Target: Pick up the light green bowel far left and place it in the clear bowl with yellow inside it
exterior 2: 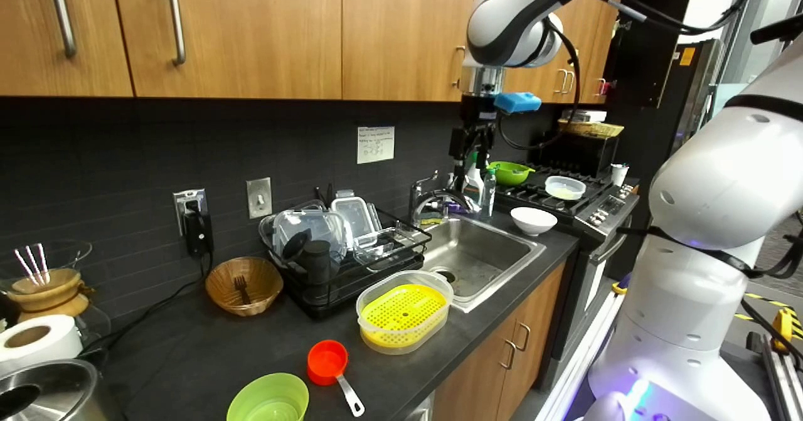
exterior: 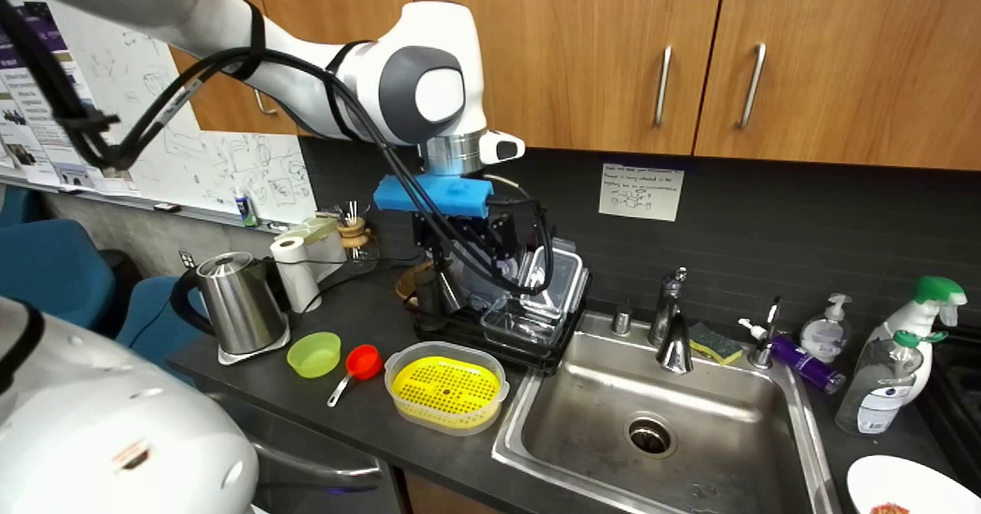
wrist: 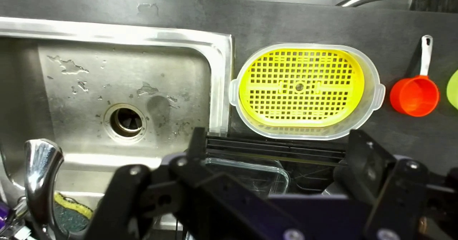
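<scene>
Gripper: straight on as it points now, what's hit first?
Likely the clear bowl with the yellow insert; depth is unclear, so the dish rack beside it might come first.

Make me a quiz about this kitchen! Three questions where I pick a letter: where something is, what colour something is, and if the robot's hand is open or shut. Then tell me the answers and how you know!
1. Where is the red cup?
A. In the sink
B. Between the green bowl and the clear bowl
C. On the stove

2. What colour is the strainer in the clear bowl?
A. Blue
B. Purple
C. Yellow

3. How is the hand?
A. Open
B. Shut
C. Gripping the green bowl

Answers:
1 B, as the two bowls flank it in both exterior views.
2 C, as the wrist view shows it bright yellow.
3 A, as its jaws stand wide apart in the wrist view.
</scene>
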Action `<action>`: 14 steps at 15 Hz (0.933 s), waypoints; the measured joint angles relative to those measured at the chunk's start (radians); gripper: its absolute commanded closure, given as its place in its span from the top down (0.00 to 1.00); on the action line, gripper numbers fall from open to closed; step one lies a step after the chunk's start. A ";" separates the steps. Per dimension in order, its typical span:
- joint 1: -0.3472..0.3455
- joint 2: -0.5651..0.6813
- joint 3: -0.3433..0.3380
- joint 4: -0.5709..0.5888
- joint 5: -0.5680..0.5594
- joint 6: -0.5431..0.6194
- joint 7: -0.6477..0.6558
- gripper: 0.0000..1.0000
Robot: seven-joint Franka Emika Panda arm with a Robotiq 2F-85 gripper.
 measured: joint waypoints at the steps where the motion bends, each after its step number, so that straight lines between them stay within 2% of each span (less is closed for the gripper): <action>1: 0.001 0.009 0.012 -0.001 -0.008 0.004 0.013 1.00; 6: 0.016 0.062 0.077 -0.003 -0.051 0.024 0.092 1.00; 14: 0.052 0.179 0.195 0.005 -0.147 0.061 0.306 1.00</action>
